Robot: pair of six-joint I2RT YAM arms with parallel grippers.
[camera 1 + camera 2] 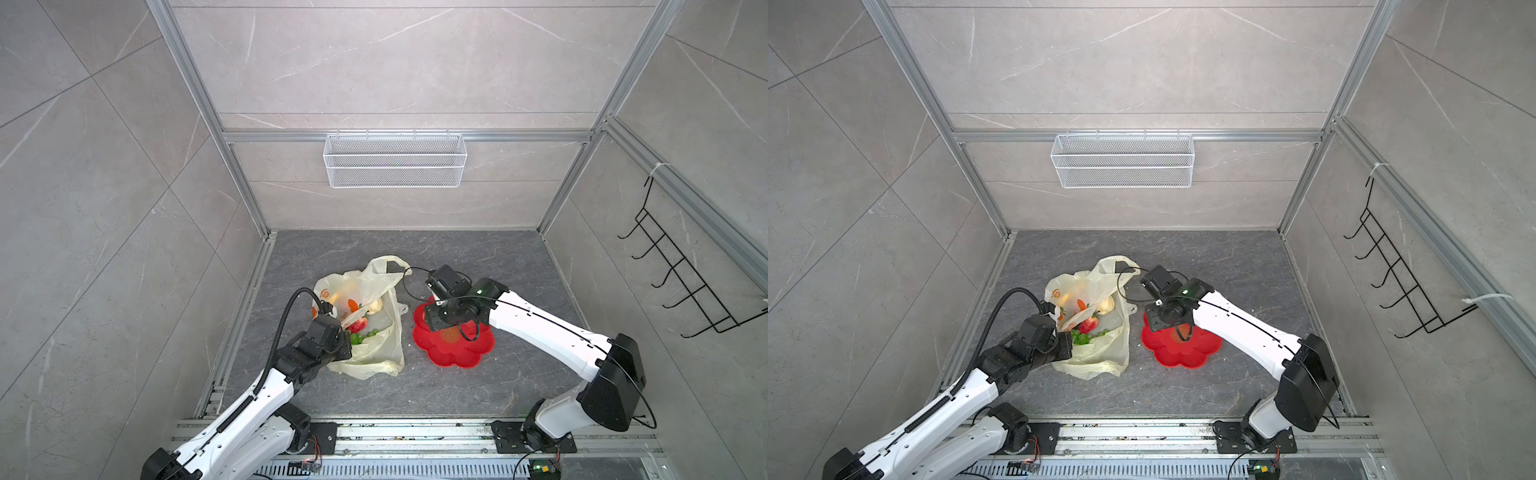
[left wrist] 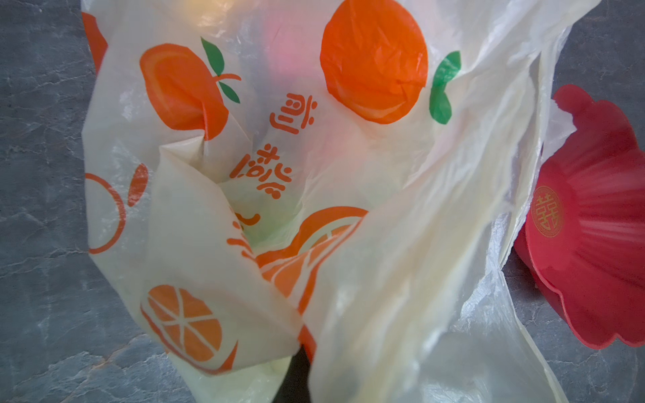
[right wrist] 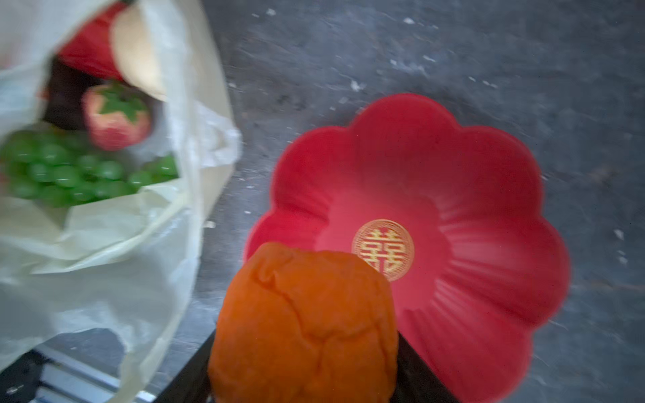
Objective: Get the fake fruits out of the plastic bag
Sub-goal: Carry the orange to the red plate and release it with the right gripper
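Near the counter's middle, the right gripper pinches the orange just above the red plate, while the left gripper, pressed together, clamps the bag by its rim.

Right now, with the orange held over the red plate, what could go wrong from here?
1. The orange in the right gripper hangs near the edge of the red flower-shaped plate; released there, it may roll onto the table.
2. The left gripper pinches only thin film of the plastic bag; a slip could drop the mouth over the strawberry and green grape bunch.
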